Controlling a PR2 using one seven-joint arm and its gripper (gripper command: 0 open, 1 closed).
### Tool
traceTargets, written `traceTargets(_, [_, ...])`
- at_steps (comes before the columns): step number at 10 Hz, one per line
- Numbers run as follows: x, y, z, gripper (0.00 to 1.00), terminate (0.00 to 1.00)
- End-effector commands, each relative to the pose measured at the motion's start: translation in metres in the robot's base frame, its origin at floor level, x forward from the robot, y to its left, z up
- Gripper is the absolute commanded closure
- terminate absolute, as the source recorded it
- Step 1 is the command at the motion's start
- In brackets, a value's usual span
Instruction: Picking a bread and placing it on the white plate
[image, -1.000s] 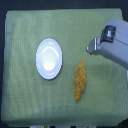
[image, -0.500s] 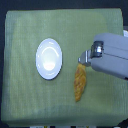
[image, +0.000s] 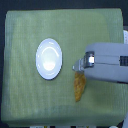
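Exterior view first: nearest the cloth's front edge we see the bread, on the side at the exterior view's right, long axis running front to back. Its far end tucks under our gripper, which reaches in from that right edge. So the bread lies just frontward of the fingertips, touching or almost. Fingers apart or together? We cannot tell. Farther back and toward the view's left, the plate waits bare, apart from the bread.
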Motion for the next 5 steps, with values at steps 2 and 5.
traceTargets(2, [0.008, 0.014, -0.048, 0.0, 0.0])
traceTargets(5, [0.009, 0.006, -0.069, 0.0, 0.0])
